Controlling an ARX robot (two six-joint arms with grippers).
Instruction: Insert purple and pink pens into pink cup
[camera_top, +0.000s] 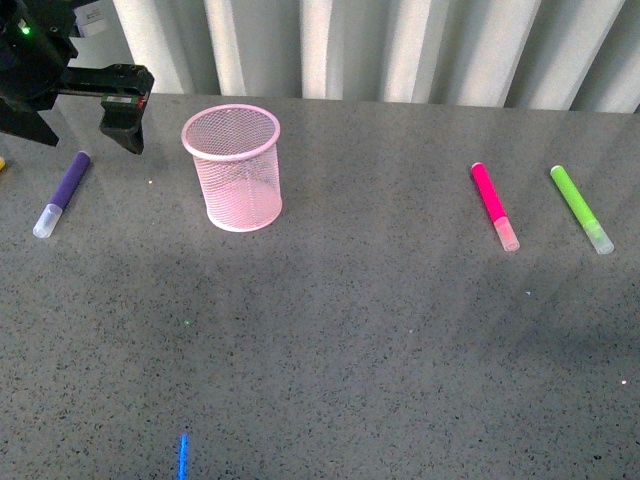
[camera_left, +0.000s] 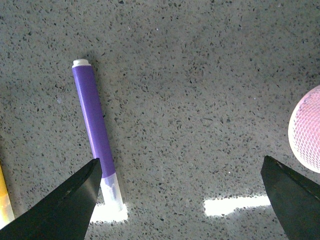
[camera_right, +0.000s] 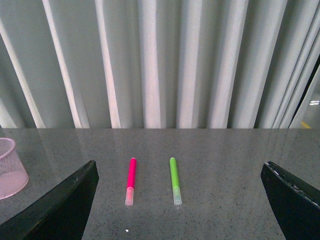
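The purple pen (camera_top: 63, 192) lies flat on the grey table at the far left, clear cap toward me. The pink mesh cup (camera_top: 233, 167) stands upright to its right, empty. The pink pen (camera_top: 493, 204) lies flat at the right. My left gripper (camera_top: 122, 125) hovers open above the table just behind the purple pen. In the left wrist view the purple pen (camera_left: 94, 126) lies beside one finger (camera_left: 60, 207), not between the jaws, and the cup's rim (camera_left: 306, 131) shows at the edge. My right gripper (camera_right: 180, 200) is open and empty, out of the front view, facing the pink pen (camera_right: 131, 179).
A lime green marker (camera_top: 582, 207) lies right of the pink pen, also seen in the right wrist view (camera_right: 174, 180). A yellow object (camera_left: 5, 200) lies at the table's far left edge. A pleated grey curtain (camera_top: 400, 45) backs the table.
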